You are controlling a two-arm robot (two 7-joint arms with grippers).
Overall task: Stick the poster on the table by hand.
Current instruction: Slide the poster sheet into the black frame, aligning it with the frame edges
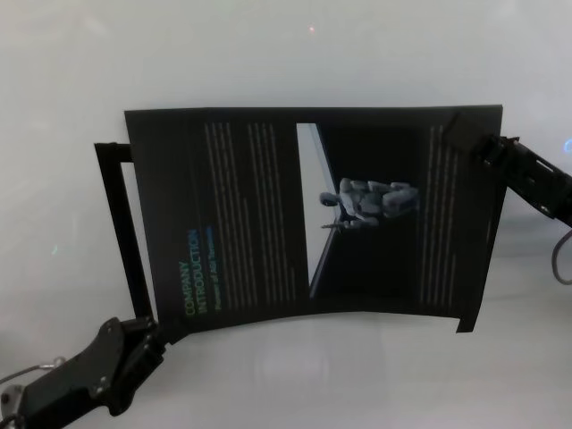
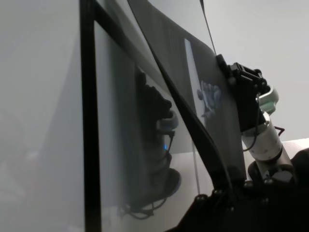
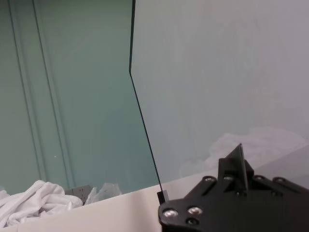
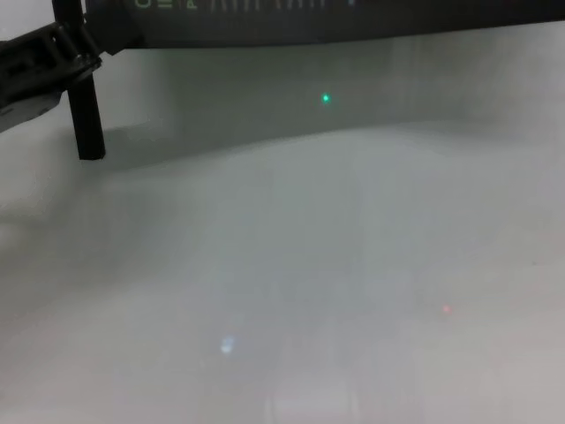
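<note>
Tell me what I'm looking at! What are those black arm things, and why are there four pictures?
It is a robot with two arms, and the four pictures come from four cameras: one on its head, one on its chest, one on each wrist.

In the head view the arms hold up a big black poster with white writing, the words COMPANY INTRODUCTION and a small robot picture. The left gripper grips its lower near corner; the right gripper grips the far upper corner. The sheet bows a little.

Under the poster's left side is a thin black outline on the table. The left wrist view shows the poster from the side, and the chest view shows mostly the pale table. The right wrist view shows little of the poster.
</note>
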